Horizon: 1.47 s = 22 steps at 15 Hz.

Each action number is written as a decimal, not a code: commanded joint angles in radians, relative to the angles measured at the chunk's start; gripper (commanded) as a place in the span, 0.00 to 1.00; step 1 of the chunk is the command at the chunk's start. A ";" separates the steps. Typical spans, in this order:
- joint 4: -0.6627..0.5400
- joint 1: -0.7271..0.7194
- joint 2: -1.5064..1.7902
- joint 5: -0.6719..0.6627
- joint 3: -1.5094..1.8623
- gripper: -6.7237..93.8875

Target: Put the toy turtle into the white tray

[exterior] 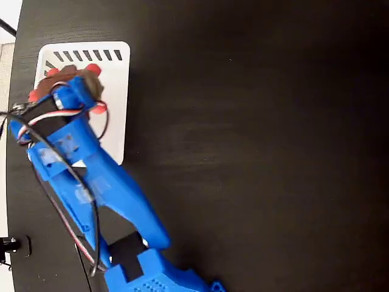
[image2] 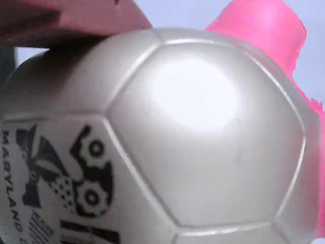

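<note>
Up at ten o'clock in the fixed view, the blue printed arm (exterior: 91, 176) reached over the white rectangular plastic tray (exterior: 115, 91) with slanted slots along its top edge, sitting on the black desk (exterior: 261, 152). The small squishy toy turtle (exterior: 91, 82) — red-pink limbs poking out around a grey-tan shell — sat over the tray, right under the claw (exterior: 76, 91). The wrist view was filled by that domed shell (image2: 193, 137), black printed mark at seven o'clock, a pink leg at one o'clock. Whether the claw was clenched on the turtle or released — I could not tell.
</note>
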 commanded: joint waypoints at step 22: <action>-0.003 -0.041 -0.055 -0.009 -0.051 0.68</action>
